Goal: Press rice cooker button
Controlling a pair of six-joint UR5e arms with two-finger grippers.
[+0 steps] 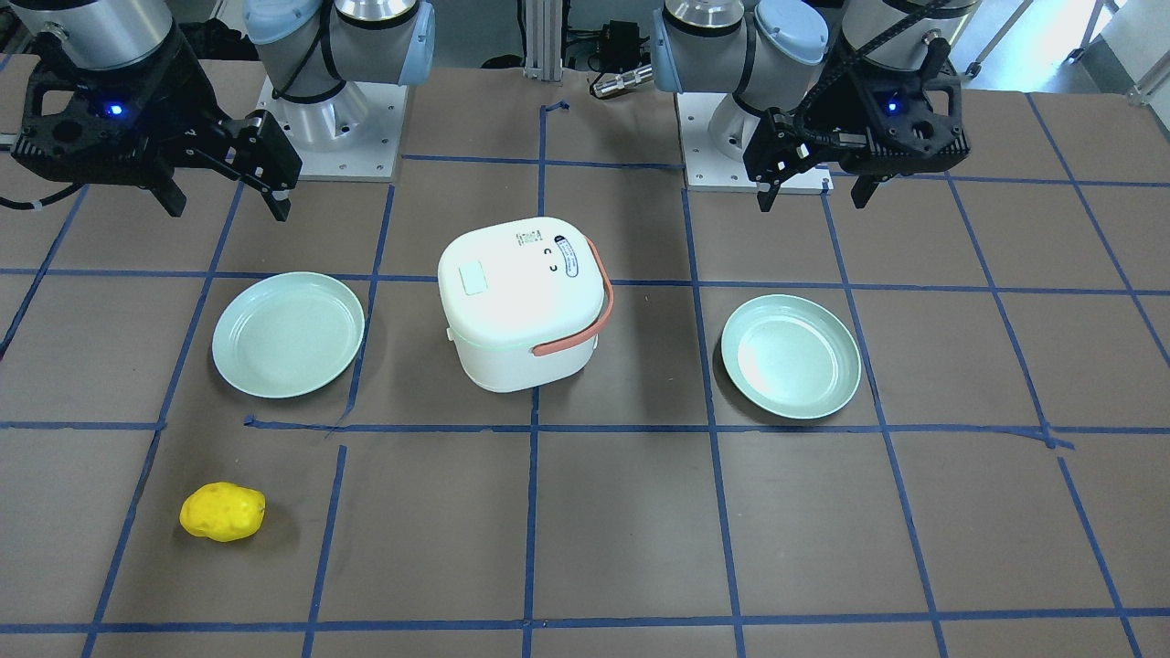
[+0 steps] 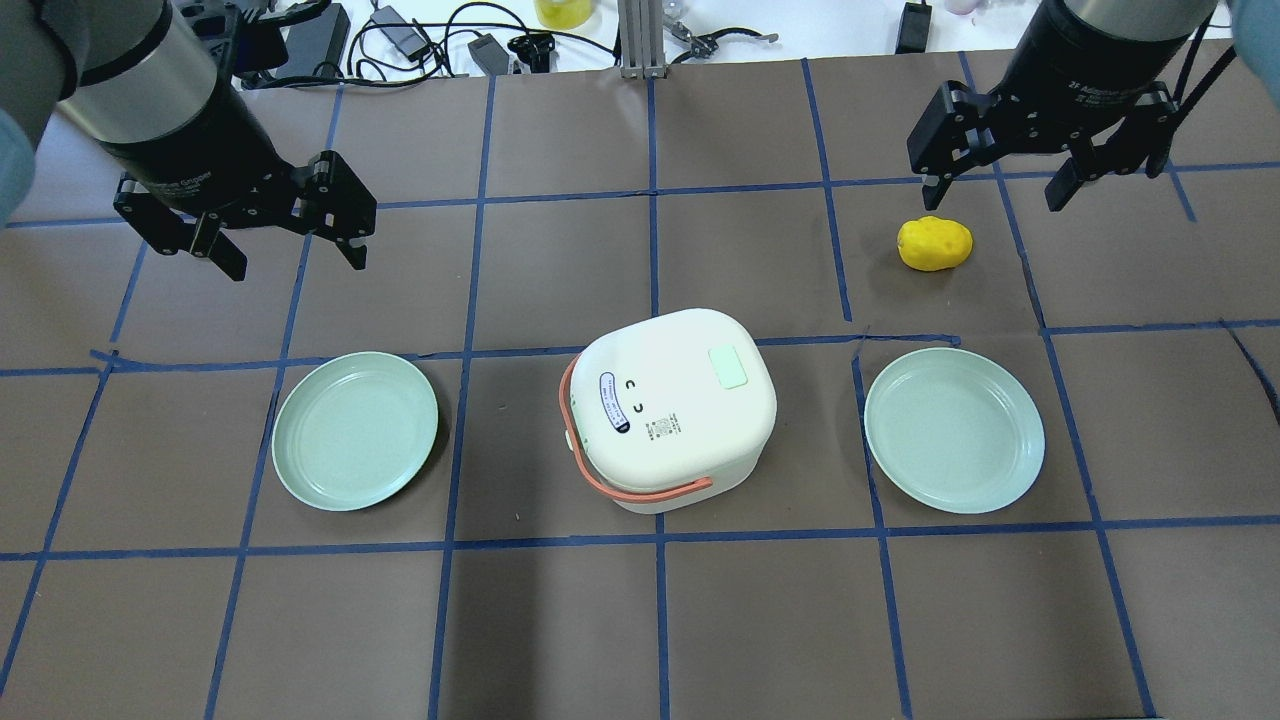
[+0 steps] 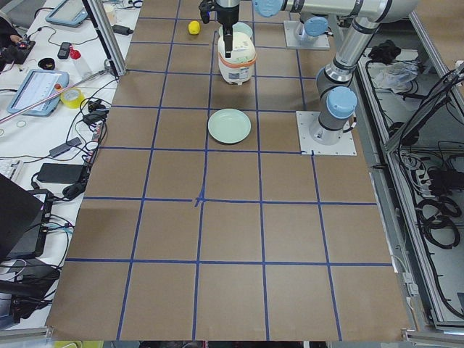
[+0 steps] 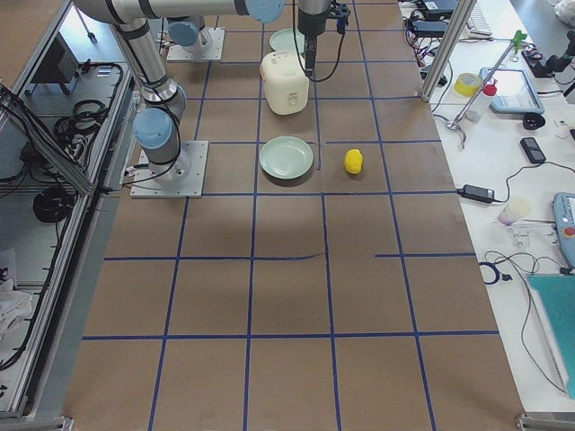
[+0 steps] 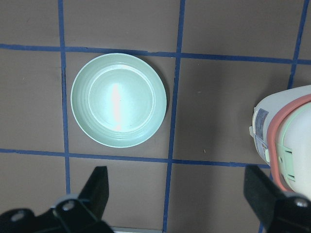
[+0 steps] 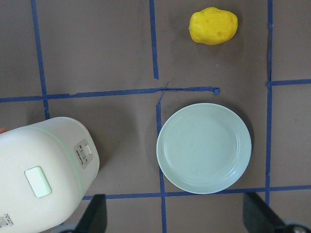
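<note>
Currently the left gripper point(image 2: 295, 262) and right gripper point(image 2: 992, 200) hang wide open, empty, well apart from the rice cooker point(image 2: 670, 410); pressing while spread might miss the button point(image 2: 728, 367) atop its lid, shoving it

Overhead view: pale lettering on the right gripper point(image 2: 992, 195) body reads "2F Adaptive", and the left gripper point(image 2: 297, 265) shows "Gripper". On top of the rice cooker point(image 2: 690, 390), there's a blue-rimmed oval label point(image 2: 610, 400) at nine o'clock and a print block point(image 2: 658, 430) near six. Both are too small to read.
</note>
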